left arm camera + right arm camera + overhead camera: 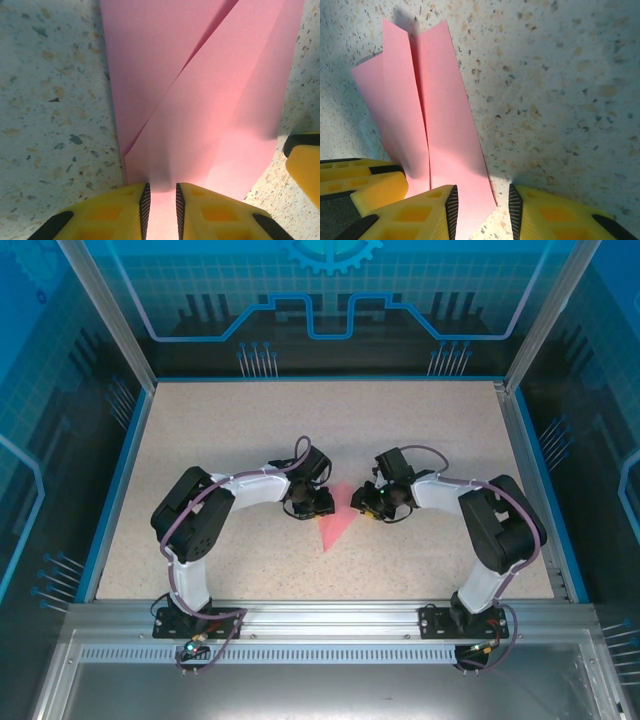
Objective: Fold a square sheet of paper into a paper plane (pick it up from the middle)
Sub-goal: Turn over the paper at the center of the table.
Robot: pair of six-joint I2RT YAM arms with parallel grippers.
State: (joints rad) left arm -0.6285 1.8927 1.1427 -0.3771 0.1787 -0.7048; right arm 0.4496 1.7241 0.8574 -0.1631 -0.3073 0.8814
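paper [337,521] lies folded between slightly open left tool [161,192] and wider-open right tool [482,194].

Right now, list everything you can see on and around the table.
folded paper: one, pink-red, at the table centre between the grippers, point toward the arm bases
table: one, speckled beige, blue-edged
backdrop panels: blue with printed lines, behind and at both sides
left gripper: one, yellow fingers, jaws narrowly apart with paper between them
right gripper: one, yellow fingers, jaws apart at a paper corner
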